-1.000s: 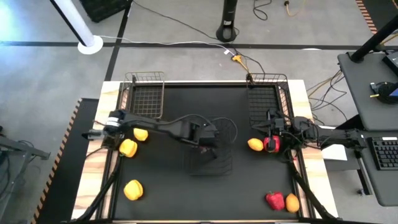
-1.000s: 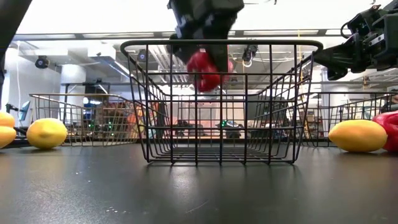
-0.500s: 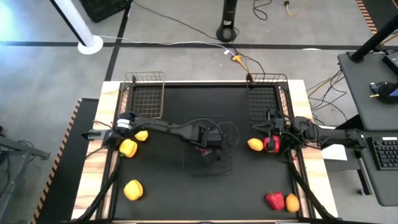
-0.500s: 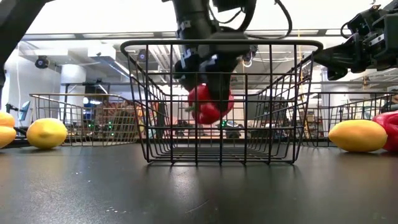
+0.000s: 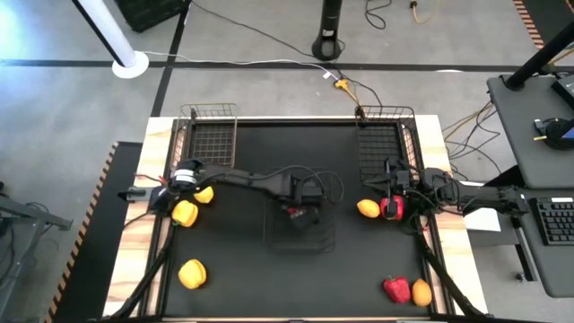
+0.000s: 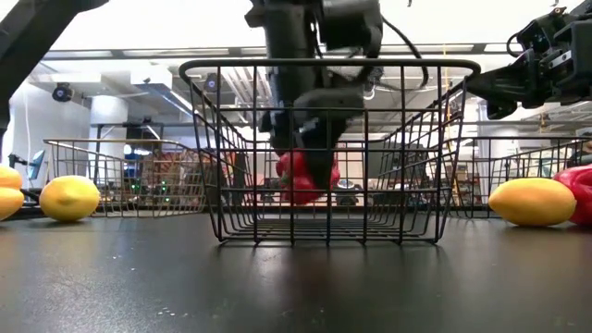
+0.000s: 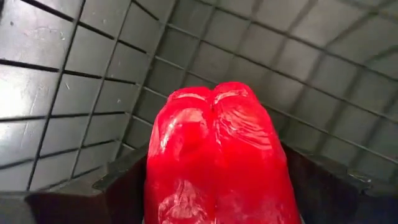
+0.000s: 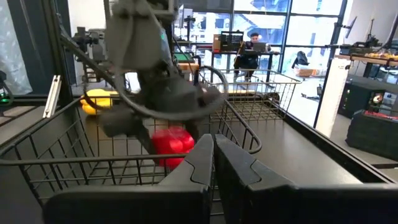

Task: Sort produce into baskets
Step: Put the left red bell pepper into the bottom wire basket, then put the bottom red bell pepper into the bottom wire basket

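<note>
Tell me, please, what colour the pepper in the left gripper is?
Glossy red; the pepper shows best in the left wrist view.

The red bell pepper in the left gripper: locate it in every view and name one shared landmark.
High view: red bell pepper at centre, inside the dark wire basket.
Low view: centre, low inside the basket, under the left gripper.
Left wrist view: fills the middle.
Right wrist view: left of centre.
Shared landmark: the dark wire basket.
</note>
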